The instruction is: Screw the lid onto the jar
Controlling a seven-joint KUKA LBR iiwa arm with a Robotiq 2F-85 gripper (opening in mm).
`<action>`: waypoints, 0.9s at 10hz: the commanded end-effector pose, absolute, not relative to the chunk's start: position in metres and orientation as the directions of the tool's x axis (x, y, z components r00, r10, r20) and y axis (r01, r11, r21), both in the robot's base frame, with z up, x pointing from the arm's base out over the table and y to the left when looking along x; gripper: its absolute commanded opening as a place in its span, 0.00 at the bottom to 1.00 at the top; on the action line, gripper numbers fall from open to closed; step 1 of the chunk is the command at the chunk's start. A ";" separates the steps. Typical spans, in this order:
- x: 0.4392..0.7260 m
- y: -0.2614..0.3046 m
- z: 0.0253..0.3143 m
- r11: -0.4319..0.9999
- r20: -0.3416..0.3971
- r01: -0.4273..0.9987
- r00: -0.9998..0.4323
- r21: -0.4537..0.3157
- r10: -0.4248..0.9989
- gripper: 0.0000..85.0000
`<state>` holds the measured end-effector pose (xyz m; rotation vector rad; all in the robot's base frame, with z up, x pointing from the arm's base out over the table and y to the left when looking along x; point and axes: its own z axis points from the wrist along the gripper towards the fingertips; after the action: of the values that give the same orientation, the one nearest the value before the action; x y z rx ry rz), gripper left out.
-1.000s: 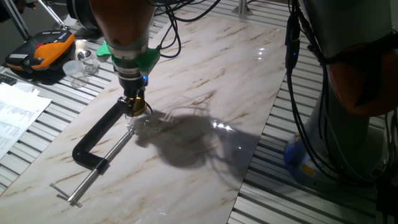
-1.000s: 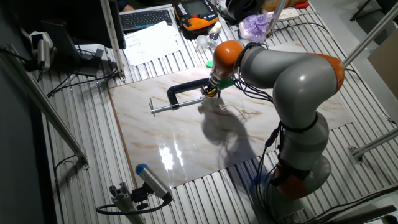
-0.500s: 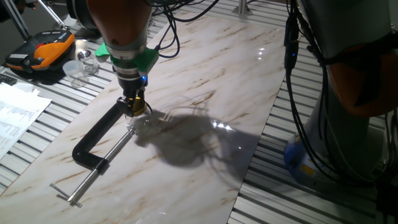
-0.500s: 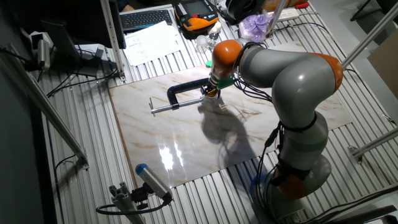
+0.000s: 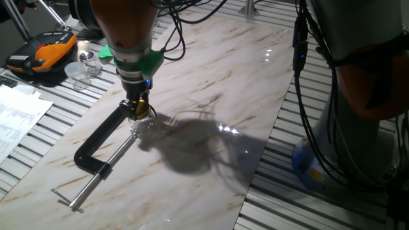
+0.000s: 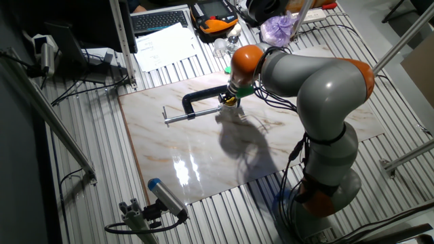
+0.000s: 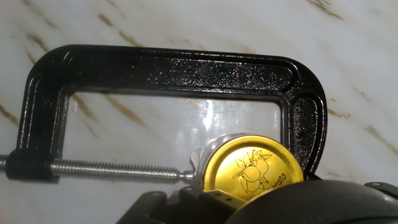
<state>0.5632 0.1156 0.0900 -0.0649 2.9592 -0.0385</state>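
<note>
My gripper (image 5: 138, 108) points down and is shut on the gold lid (image 7: 252, 171), which has a fruit print on top. The lid also shows between the fingers in the other fixed view (image 6: 231, 102). It sits over the mouth of the clear glass jar (image 7: 200, 162); only a sliver of the jar's rim shows to the lid's left. The jar stands in the jaws of a black C-clamp (image 7: 168, 71), whose screw tip meets its side. The clamp (image 5: 102, 137) lies flat on the marble board (image 5: 211, 128). Whether the lid's threads are engaged is hidden.
An orange-black case (image 5: 41, 51) and clear cups (image 5: 80, 70) stand at the back left, off the board. Papers (image 5: 16, 118) lie to the left. The clamp's long screw handle (image 5: 96, 182) reaches toward the board's near edge. A keyboard (image 6: 159, 20) and a purple bag (image 6: 278, 28) sit beyond the board.
</note>
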 end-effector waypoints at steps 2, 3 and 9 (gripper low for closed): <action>0.564 0.116 0.090 0.999 -0.186 -0.028 -0.982 -0.018 -0.031 0.80; 0.564 0.116 0.090 0.999 -0.186 -0.030 -0.982 -0.017 -0.032 0.80; 0.564 0.117 0.090 1.000 -0.188 -0.009 -0.982 -0.020 -0.013 1.00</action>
<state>0.5636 0.1176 0.0894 -0.0164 2.9541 -0.0310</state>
